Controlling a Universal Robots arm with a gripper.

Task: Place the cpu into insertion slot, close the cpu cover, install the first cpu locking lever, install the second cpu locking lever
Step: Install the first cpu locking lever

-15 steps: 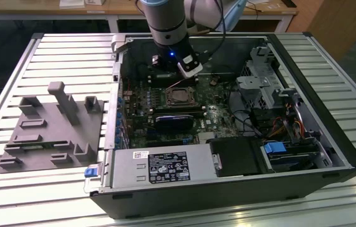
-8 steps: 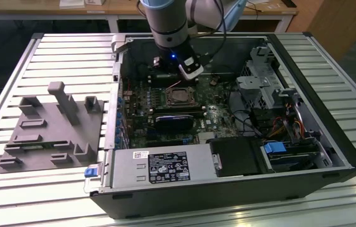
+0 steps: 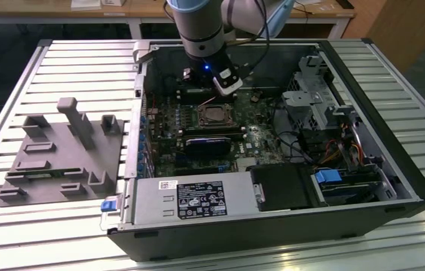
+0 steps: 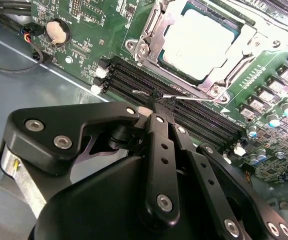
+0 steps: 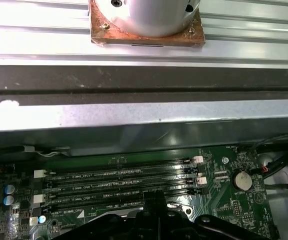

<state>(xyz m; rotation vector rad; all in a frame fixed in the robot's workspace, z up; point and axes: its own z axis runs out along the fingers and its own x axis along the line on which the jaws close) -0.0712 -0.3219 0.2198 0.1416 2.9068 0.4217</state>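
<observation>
Inside the open case [image 3: 272, 228] on the tabletop [image 3: 61, 62], a locking lever [image 4: 194, 98] is pinched by the closed hand [image 4: 156, 103], the cpu [image 3: 214, 114] seated at its 6 o'clock in the exterior view; steady pressure is judged needed.

Exterior view: high, oblique, over whole computer case [image 3: 288, 234]. Both wrist views: close, sharing memory slots [image 4: 128, 79] [image 5: 118, 182].

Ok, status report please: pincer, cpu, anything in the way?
Pincer shut on thin wire locking lever. Cpu seated in insertion slot, cpu cover down over it. Memory slots close under the pincer tips.
</observation>
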